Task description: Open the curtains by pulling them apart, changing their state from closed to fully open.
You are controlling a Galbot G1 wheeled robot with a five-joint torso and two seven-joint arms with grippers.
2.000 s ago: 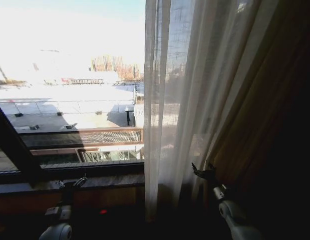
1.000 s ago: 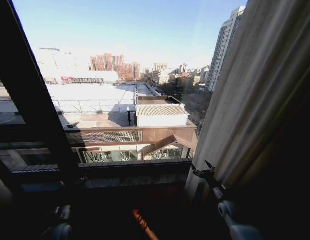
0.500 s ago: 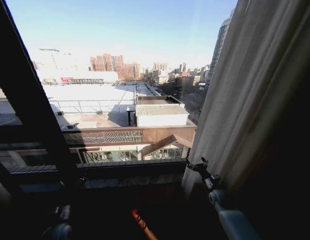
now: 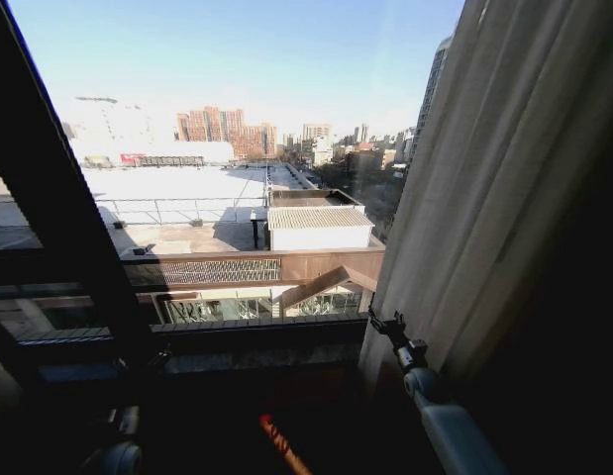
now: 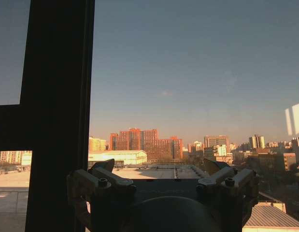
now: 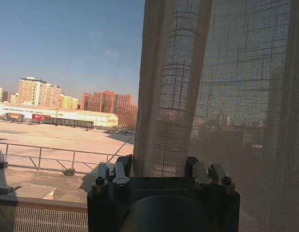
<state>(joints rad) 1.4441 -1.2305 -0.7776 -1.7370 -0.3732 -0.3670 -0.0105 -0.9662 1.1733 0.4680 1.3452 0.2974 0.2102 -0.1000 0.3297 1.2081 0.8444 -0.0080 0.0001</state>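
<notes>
Presently the curtains [image 4: 494,188] hang gathered at right; right end effector [image 4: 382,323], fingers about half open, sits at their edge; left end effector [image 5: 161,180] wide, facing glass.

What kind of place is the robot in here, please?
Probably an upper-floor room in a city building, perhaps a hotel or flat. A big dark-framed window looks down on rooftops and across to towers; sheer curtains hang floor-length at its right, by the right gripper.

The curtains [image 6: 221,87] are sheer, open-weave cloth; the window frame [image 5: 57,106] looks matt dark.
</notes>
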